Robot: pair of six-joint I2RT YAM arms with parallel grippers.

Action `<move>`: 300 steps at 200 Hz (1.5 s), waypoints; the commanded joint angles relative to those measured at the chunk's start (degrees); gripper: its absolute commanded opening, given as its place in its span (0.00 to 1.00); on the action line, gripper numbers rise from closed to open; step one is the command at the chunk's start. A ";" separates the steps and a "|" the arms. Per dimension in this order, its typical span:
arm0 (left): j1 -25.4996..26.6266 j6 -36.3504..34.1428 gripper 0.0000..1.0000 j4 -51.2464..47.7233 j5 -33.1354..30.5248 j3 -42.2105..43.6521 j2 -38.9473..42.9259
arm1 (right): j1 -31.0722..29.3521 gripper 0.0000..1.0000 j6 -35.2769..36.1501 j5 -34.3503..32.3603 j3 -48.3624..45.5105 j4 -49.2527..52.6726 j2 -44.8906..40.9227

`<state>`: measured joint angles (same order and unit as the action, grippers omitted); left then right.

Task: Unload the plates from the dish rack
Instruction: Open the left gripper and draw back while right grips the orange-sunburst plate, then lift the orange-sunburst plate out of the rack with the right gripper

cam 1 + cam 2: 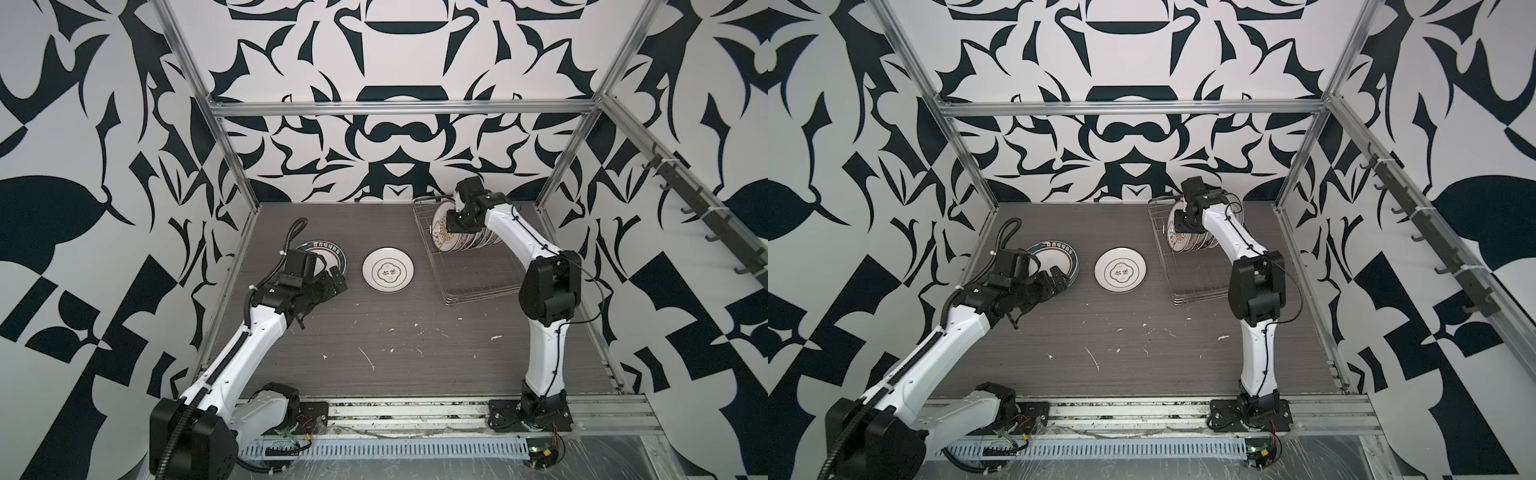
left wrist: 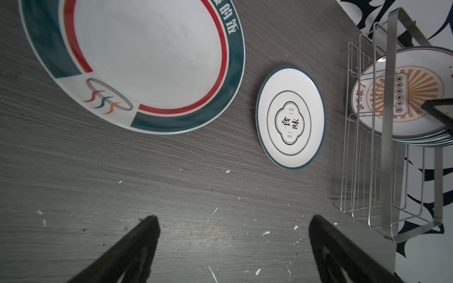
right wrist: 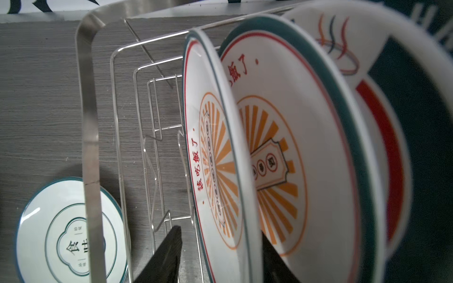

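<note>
The wire dish rack (image 1: 478,286) (image 1: 1200,291) stands at the back right with a row of several upright plates (image 1: 469,244). The front one is a sunburst plate (image 3: 213,159) (image 2: 404,98). My right gripper (image 3: 220,231) (image 1: 451,226) straddles its rim. One finger stands clear of its face and the other is behind it, so the jaws are open. A large teal-rimmed plate (image 1: 328,253) (image 2: 147,54) and a small plate (image 1: 388,270) (image 2: 290,117) lie flat on the table. My left gripper (image 2: 234,218) (image 1: 338,280) hangs open and empty at the large plate's near edge.
Aluminium frame posts (image 1: 232,166) and patterned walls close in the grey table (image 1: 395,332) on three sides. A rail of dark hooks (image 1: 706,216) runs along the right wall. White flecks are scattered over the table's front half.
</note>
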<state>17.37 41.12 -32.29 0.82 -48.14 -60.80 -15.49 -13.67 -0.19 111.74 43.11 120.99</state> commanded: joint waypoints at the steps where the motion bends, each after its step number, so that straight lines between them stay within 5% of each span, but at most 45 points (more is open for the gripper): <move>1: -0.27 1.35 0.99 0.49 -1.85 0.56 2.59 | -0.07 0.40 1.36 0.08 3.56 0.50 0.20; 102: -0.47 7.02 0.99 -1.38 -5.83 4.41 8.44 | -0.25 0.00 3.79 -0.34 9.11 4.81 3.25; 124: -0.46 5.99 0.99 1.20 -2.07 6.11 9.52 | -0.38 0.00 3.75 -0.71 10.17 6.09 2.38; 222: -0.47 2.81 0.99 2.01 -4.47 6.94 11.25 | -4.51 0.00 4.52 -7.65 12.60 12.18 -13.56; 250: -0.41 1.15 0.99 2.83 -2.59 5.67 9.59 | -6.30 0.00 2.83 -8.86 4.94 7.97 -23.91; 300: -0.46 -0.93 0.99 6.84 3.57 3.88 7.03 | -6.93 0.00 -6.86 -6.78 -31.85 -17.69 -53.83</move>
<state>17.15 41.69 -28.49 0.36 -42.87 -53.08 -22.98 -13.21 -6.85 91.15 40.29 76.55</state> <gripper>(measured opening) 0.992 0.132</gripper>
